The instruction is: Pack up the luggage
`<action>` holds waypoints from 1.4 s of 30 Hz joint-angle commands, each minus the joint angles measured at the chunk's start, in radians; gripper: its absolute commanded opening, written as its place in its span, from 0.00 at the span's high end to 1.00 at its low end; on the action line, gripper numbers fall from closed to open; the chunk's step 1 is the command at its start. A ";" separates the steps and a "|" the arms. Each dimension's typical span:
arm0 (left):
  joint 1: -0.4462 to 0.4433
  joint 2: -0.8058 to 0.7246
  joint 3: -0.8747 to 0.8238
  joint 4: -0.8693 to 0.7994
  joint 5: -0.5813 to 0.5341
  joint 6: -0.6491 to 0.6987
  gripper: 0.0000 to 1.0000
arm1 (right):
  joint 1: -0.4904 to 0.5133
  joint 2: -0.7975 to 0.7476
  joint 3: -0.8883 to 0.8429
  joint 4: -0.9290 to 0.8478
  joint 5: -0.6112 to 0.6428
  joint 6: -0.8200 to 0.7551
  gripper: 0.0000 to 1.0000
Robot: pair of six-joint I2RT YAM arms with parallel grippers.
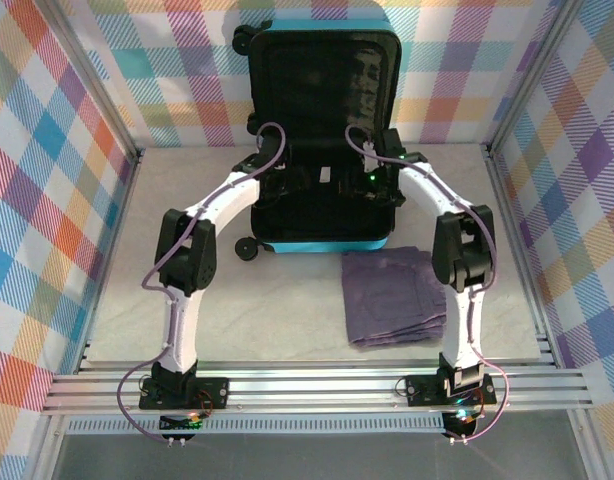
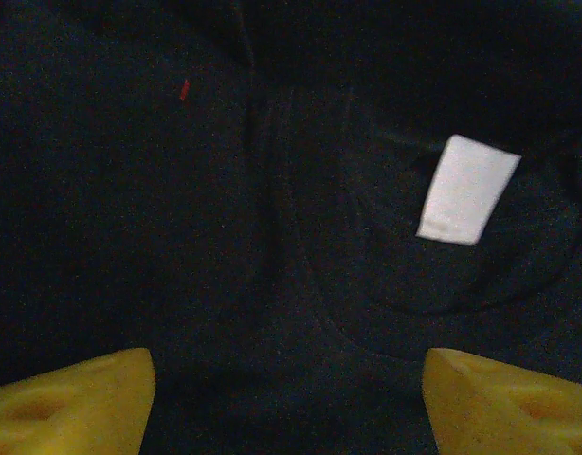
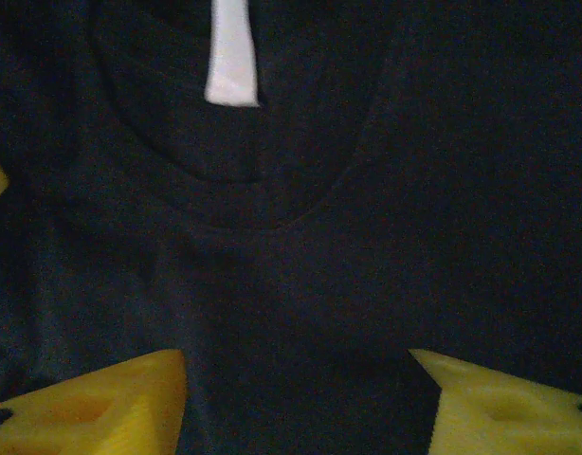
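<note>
The turquoise luggage (image 1: 322,244) lies open at the back middle of the table, its black-lined lid (image 1: 327,85) standing upright. A black garment (image 2: 225,237) with a white neck label (image 2: 466,188) lies in the lower half. My left gripper (image 2: 289,403) hovers close above it, open, its yellow fingertips wide apart with nothing between them. My right gripper (image 3: 300,398) is also open just over the black garment (image 3: 386,237), below the collar and label (image 3: 231,57). From above, the left gripper (image 1: 287,180) and the right gripper (image 1: 372,182) reach into the case side by side.
A folded grey-purple garment (image 1: 392,295) lies on the table in front of the case, to the right. Checked walls (image 1: 57,200) close in the sides and back. An aluminium rail (image 1: 317,385) runs along the near edge.
</note>
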 commanded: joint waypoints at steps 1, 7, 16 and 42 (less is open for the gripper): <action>0.006 -0.147 -0.064 0.071 0.003 0.012 0.26 | -0.008 -0.154 -0.052 -0.023 0.025 -0.047 0.38; -0.022 -0.335 -0.194 0.037 -0.044 0.023 0.25 | -0.009 -0.349 -0.262 -0.041 0.077 -0.046 0.37; -0.088 -0.663 -0.628 0.032 -0.167 -0.082 0.25 | 0.124 -0.687 -0.732 -0.069 0.168 0.096 0.34; -0.165 -0.846 -0.988 -0.111 -0.250 -0.166 0.24 | 0.677 -0.272 -0.797 0.276 0.035 0.455 0.35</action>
